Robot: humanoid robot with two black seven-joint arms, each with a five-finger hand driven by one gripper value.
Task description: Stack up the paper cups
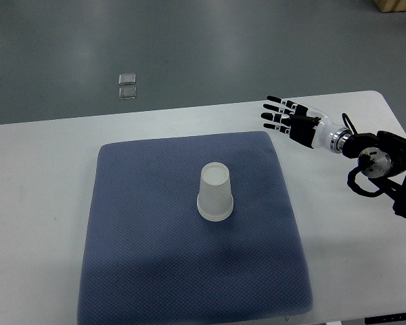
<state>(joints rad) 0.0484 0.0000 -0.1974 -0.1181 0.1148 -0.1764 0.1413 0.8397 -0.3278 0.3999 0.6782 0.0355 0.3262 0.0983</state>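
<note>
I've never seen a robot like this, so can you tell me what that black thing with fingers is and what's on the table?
That is a robot's right hand. Its arm reaches in from the right side of the picture. The fingers are spread open and hold nothing. The camera sits up high on the robot and looks down at a white table. On the table lies a blue mat. In the middle of the mat stands a white paper cup, turned upside down. It may be more than one cup stacked together; I can't tell. The robot's other hand is not in the picture.
</note>
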